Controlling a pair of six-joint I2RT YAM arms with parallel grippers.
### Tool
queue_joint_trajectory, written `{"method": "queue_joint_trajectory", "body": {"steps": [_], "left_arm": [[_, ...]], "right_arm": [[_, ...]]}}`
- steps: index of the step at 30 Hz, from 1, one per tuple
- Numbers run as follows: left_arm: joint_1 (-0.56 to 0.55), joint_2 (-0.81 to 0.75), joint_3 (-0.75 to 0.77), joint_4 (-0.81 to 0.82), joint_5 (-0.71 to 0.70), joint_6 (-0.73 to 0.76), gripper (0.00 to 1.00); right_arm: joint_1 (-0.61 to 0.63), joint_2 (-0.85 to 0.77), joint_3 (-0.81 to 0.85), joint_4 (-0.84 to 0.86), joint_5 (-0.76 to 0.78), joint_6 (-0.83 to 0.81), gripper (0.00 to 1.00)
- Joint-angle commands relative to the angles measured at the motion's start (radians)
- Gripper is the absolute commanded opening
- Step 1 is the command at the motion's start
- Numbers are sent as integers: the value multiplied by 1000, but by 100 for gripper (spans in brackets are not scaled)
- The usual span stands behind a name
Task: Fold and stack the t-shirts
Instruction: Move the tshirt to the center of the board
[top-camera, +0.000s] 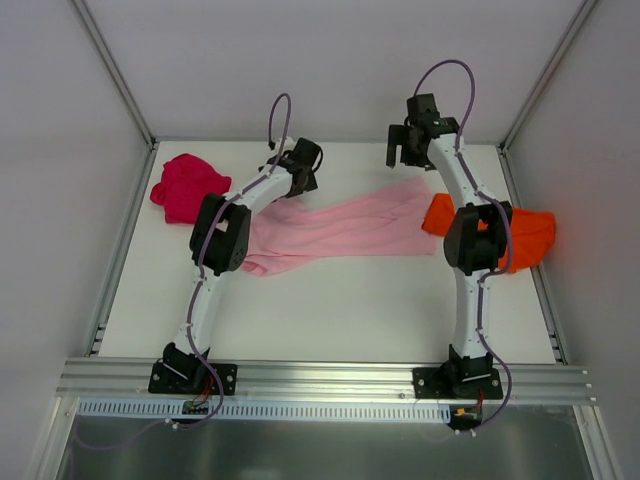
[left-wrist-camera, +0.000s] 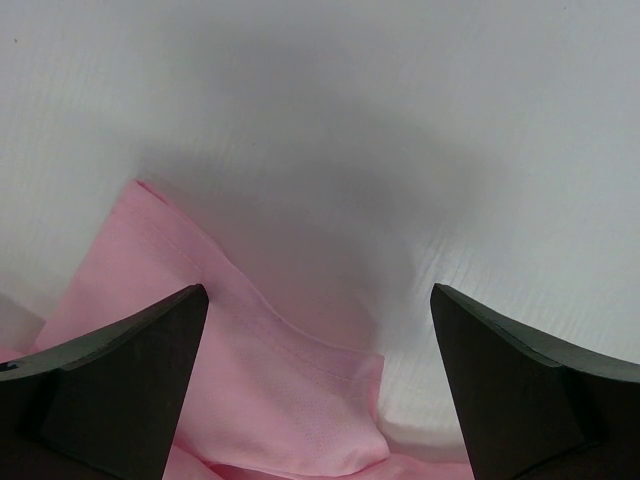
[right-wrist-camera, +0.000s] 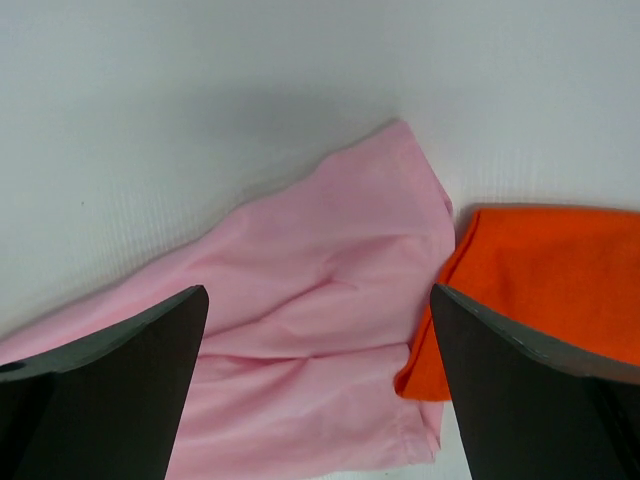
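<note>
A: Shirts, where?
B: Pink shirt lies rumpled in a long strip across the middle of the worktop, not folded. Red shirt is bunched in the far left corner. Orange shirt is bunched at the right edge, touching the pink's right end.

A: Grippers?
B: Left gripper has its fingers wide apart and holds nothing, low over the pink's far left edge. Right gripper is the same, fingers apart and empty, over the pink's far right corner, just beside the orange.

A: Why that layout?
B: My guess is one arm per end, so they can pinch both ends and pull the pink flat before folding. Red and orange look parked at the sides, leaving the middle free as the work area.

A: Risk?
B: The right fingers could catch the orange along with the pink, since the two touch there.

A: Progress?
B: Early. Nothing folded, nothing stacked.
</note>
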Motion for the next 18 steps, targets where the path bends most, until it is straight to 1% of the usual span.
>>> {"method": "queue_joint_trajectory", "body": {"steps": [1,3,7,11,15,18], "left_arm": [[17,-34,9,20,27,23,97],[18,-44,-8,32,37,15,97],[20,-58,-43,52,50,12,97],[26,-55,-44,52,74,6,96],[28,-57,-48,46,73,6,97],[28,-60,-55,47,77,12,97]], "right_arm": [[-56,112,182,-179,-103,50,100],[-70,150,202,-167,-131,61,100],[-105,175,193,-154,-112,64,100],[-136,182,145,-139,-132,67,100],[-149,213,150,-162,-128,58,100],[-164,232,139,-167,-167,49,100]]}}
